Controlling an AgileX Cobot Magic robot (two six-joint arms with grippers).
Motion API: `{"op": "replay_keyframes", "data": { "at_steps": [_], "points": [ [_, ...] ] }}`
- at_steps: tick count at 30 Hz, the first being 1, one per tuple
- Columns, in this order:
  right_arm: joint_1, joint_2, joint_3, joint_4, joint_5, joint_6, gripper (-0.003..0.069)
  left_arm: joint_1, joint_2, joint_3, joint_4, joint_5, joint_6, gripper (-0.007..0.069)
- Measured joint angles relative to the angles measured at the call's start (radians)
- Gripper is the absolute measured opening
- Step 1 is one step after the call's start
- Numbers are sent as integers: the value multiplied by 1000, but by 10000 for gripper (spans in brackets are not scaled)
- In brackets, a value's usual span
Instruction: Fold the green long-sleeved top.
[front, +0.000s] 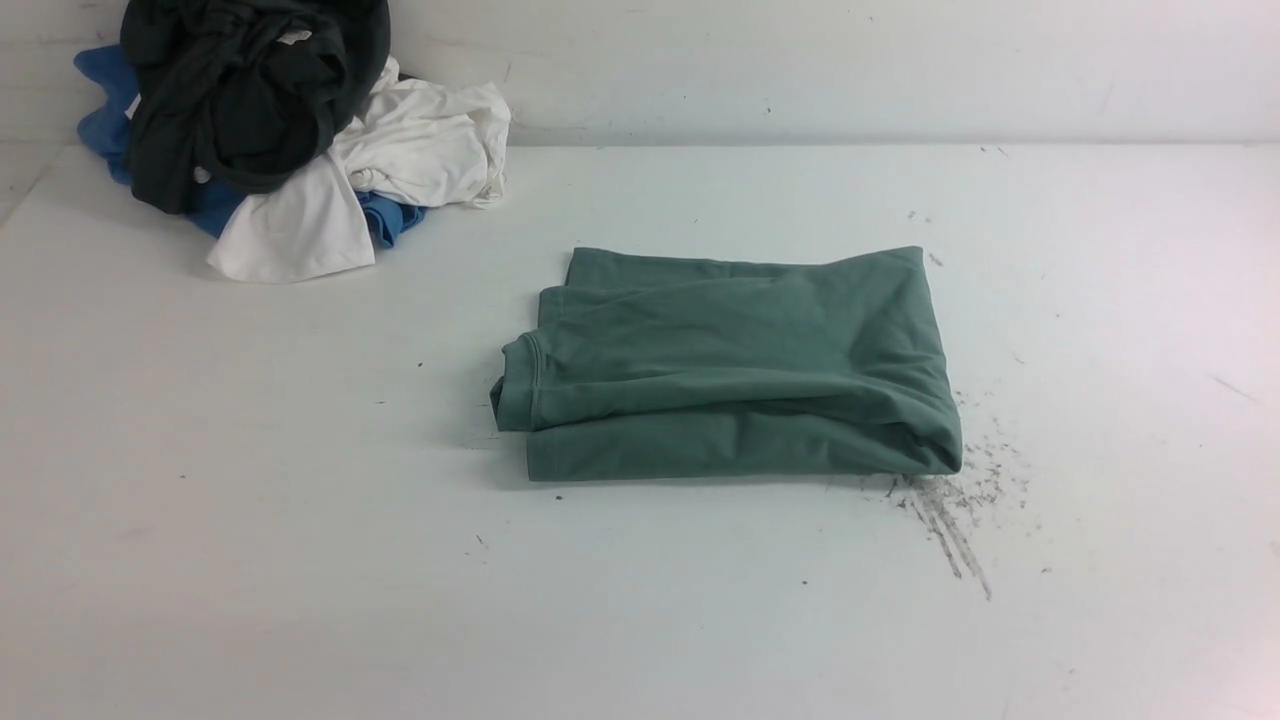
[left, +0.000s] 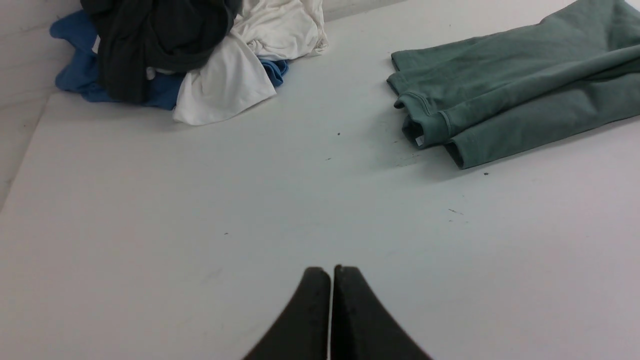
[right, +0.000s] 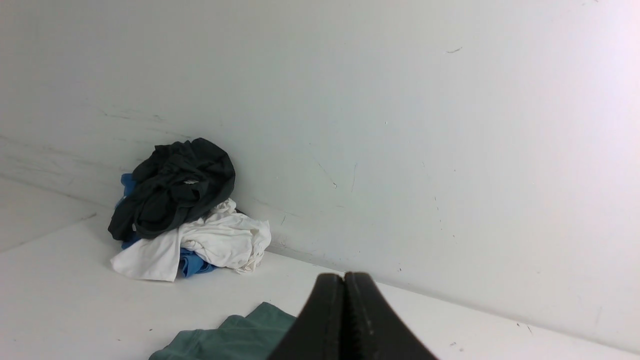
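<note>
Broad white tabletop (front: 200, 500), scuffed, dark streak marks toward lower right of the front view. At centre frame, slightly right: large muted sage-green cotton long-sleeved top (front: 735, 365), already folded into a compact layered rectangle, sleeves tucked out of sight, ribbed edge and thick fold showing at its left end. Upper left corner, against the wall: heap of other clothing, blackish dark-green garment (front: 245, 95) on top, crumpled white garment (front: 400, 150) beside and under it, blue garment (front: 105, 110) peeking out beneath; well apart from the folded top. Left gripper (left: 332, 272) and right gripper (right: 344, 277) seen only in wrist views: black jaws pressed together, nothing between them, both clear of the cloth. Judged essentially done; at most a little squaring of slightly uneven layers left.
</note>
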Motion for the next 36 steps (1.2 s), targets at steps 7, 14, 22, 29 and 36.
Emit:
{"op": "replay_keyframes", "data": {
  "at_steps": [7,14,22,29,36],
  "points": [
    [0,0,0,1,18,0,-15,0,0,5,0,0,0,-7],
    [0,0,0,1,18,0,-15,0,0,5,0,0,0,-7],
    [0,-16,34,1,-1,0,-15,0,0,5,0,0,0,-7],
    [-13,-124,232,-32,-197,5,-15,0,0,5,0,0,0,-7],
    [-195,-262,541,-229,-324,257,-15,0,0,5,0,0,0,-7]
  ]
}}
